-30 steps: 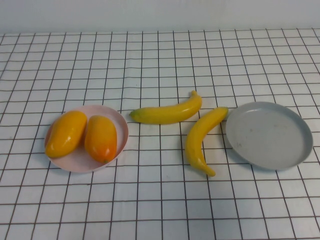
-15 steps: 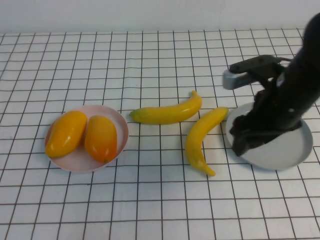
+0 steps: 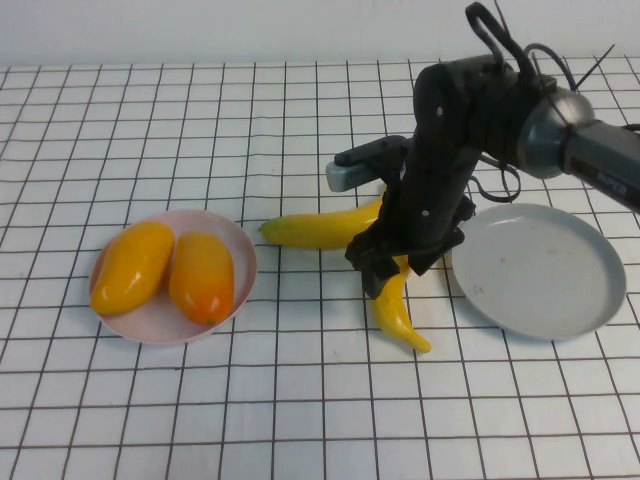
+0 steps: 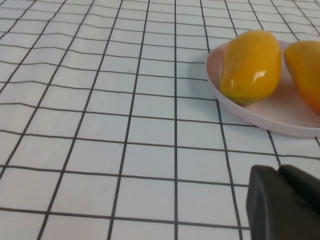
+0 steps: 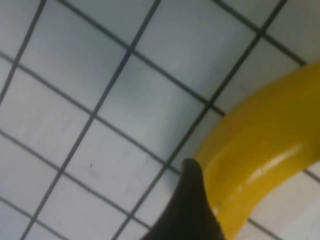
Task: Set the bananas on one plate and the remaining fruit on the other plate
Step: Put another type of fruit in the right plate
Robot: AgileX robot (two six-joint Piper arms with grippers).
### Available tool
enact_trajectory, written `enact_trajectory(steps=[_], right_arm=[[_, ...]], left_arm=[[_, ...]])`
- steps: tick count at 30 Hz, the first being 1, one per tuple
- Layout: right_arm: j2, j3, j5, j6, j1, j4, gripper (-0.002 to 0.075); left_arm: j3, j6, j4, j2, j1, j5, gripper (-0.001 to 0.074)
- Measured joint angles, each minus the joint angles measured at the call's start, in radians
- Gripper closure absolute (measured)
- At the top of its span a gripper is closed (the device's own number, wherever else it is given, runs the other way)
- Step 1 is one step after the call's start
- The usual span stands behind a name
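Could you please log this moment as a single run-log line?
right tool: over near banana | left tool: parked beside pink plate | mangoes: on pink plate | grey plate: empty

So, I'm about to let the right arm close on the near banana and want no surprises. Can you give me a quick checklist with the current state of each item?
1. Right gripper over the near banana: ok, directly above its middle.
2. Right finger beside the banana: ok, at its edge.
3. Fingers straddle the banana: cannot tell.
4. Grey plate free to receive: ok.
5. Far banana clear of the grasp: cannot tell, its end is hidden behind the arm.
6. Left gripper out of the way: ok, by the pink plate holding both mangoes.
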Motion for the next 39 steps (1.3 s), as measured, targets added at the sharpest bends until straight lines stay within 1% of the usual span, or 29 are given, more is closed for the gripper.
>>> enact_trajectory(steps=[4,6,8,10,11,12,15,20,23,25,28,30,34,38,39], right_arm=[[0.055,-0.052,0.002,0.013,0.0,0.007,0.0216],[0.071,-0.058,0.002,0.035,0.0,0.009,0.024],[0.079,-0.058,0.004,0.048,0.0,0.009,0.0301],[0.081,-0.058,0.008,0.054,0.0,0.009,0.041],[0.081,-0.058,0.008,0.054,0.0,0.009,0.0435],[0.079,-0.058,0.008,0.055,0.0,0.009,0.0425],[0.05,-0.058,0.008,0.055,0.0,0.003,0.0426],[-0.123,-0.019,0.008,0.055,-0.006,-0.068,0.0426],[-0.249,0.097,0.008,0.049,-0.051,-0.1,0.0426],[-0.317,0.203,0.01,0.019,-0.105,-0.124,0.0426],[-0.369,0.34,0.015,-0.024,-0.187,-0.17,0.0426],[-0.377,0.398,0.007,-0.035,-0.232,-0.19,0.0426],[-0.372,0.447,-0.062,-0.053,-0.295,-0.199,0.0426],[-0.34,0.448,-0.151,-0.086,-0.312,-0.201,0.0424],[-0.33,0.448,-0.172,-0.088,-0.311,-0.201,0.0401]], left_arm=[[0.0,0.0,-0.001,0.0,0.0,0.0,0.0738],[0.0,0.0,-0.002,0.0,0.0,0.0,0.0738],[0.0,0.0,-0.004,0.0,0.0,0.0,0.0738],[0.0,0.0,-0.004,0.0,0.0,0.0,0.0738],[0.0,0.0,-0.004,0.0,0.0,0.0,0.0738],[0.0,0.0,-0.004,0.0,0.0,0.0,0.0738],[0.0,0.0,-0.004,0.0,0.0,0.0,0.0738],[0.0,0.0,-0.004,0.0,0.0,0.001,0.0738],[0.0,0.0,-0.004,0.0,0.0,0.001,0.0738],[0.0,0.0,-0.004,0.0,0.0,0.001,0.0738],[0.0,0.0,-0.004,0.0,0.0,0.001,0.0738],[0.0,0.0,-0.004,0.0,0.0,0.001,0.0738],[0.0,0.0,-0.004,0.0,0.0,0.001,0.0738],[0.0,0.0,-0.004,0.0,0.0,0.001,0.0738],[0.0,0.0,-0.004,0.0,0.0,0.001,0.0738]])
